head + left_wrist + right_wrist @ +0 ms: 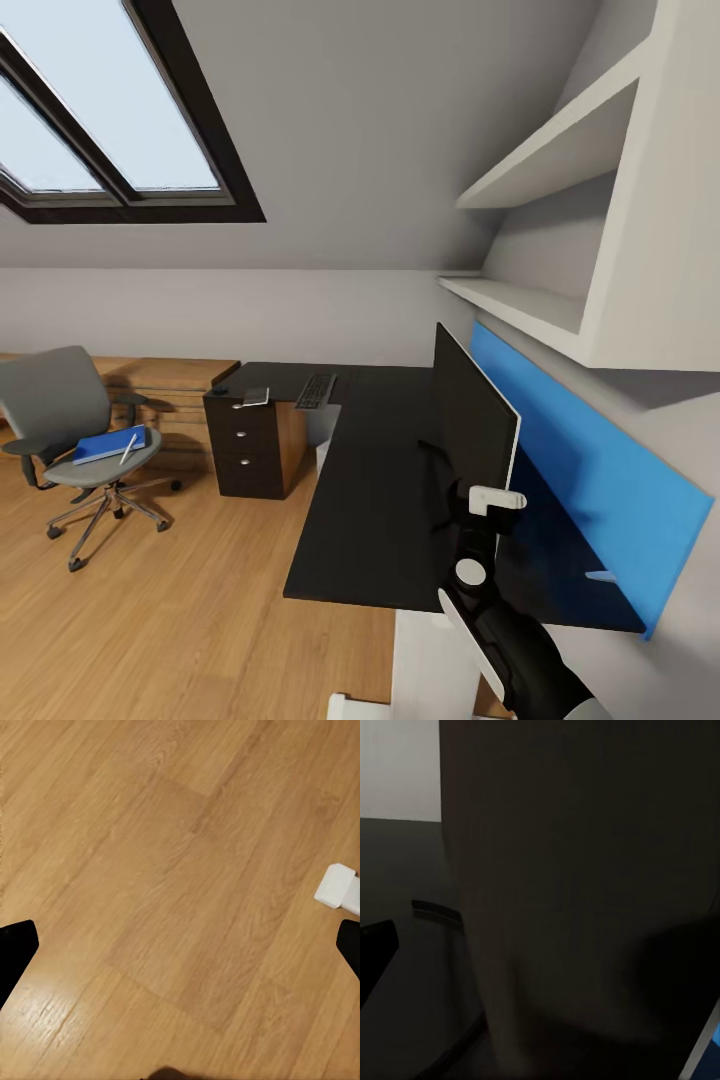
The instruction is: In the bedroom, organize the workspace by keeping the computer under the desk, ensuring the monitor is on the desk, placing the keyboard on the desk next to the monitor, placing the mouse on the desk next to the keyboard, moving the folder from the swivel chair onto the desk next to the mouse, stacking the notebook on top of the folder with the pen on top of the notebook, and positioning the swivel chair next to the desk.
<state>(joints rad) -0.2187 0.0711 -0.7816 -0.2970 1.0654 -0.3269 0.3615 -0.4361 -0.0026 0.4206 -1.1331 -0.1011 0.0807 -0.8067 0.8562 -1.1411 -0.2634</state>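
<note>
Where desk (370, 500) ends, open floor (190, 620).

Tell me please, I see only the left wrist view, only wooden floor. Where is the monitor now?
Observer: The monitor stands upright on the black desk, in front of the blue wall panel.
Operator: Is the right gripper near it?
Observer: Yes, the right gripper is raised close beside the monitor's near edge; I cannot tell whether it grips it.
Operator: And the folder, is it moved already?
Observer: No. The blue folder lies on the swivel chair, which stands apart from the desk, with the pen on top of it.
Operator: The keyboard?
Observer: The keyboard lies at the far end of the desk.
</note>
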